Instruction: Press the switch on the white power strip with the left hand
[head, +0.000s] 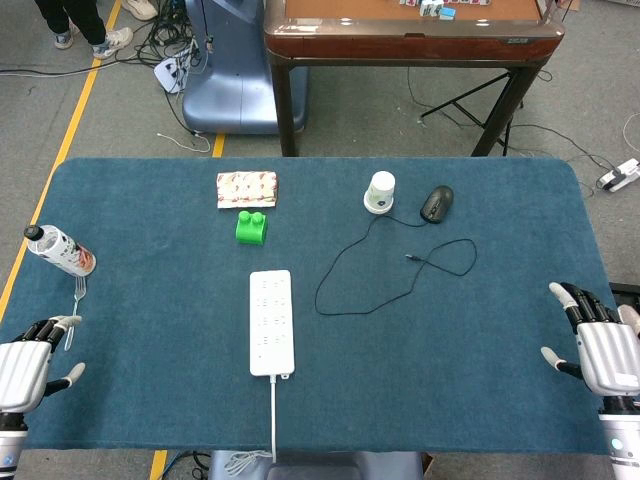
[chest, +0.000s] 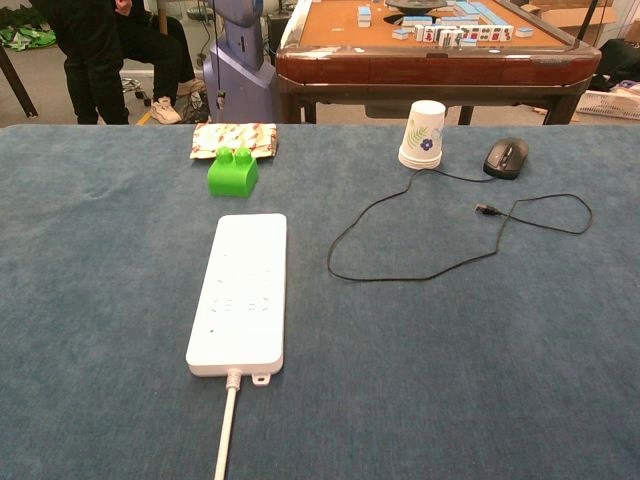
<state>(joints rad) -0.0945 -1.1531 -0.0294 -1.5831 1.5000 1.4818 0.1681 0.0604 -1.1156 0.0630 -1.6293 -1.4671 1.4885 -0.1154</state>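
A long white power strip lies lengthwise in the middle of the blue-covered table, its white cord running off the near edge. Its switch is too small to pick out. My left hand is held up over the table's near left corner, fingers apart, holding nothing, well left of the strip. At the near right edge my right hand is held up with fingers spread and nothing in it. Neither hand shows in the chest view.
A green block and a patterned packet lie beyond the strip. A paper cup, a black mouse and its looped cable are at the right. A bottle and a fork lie near my left hand.
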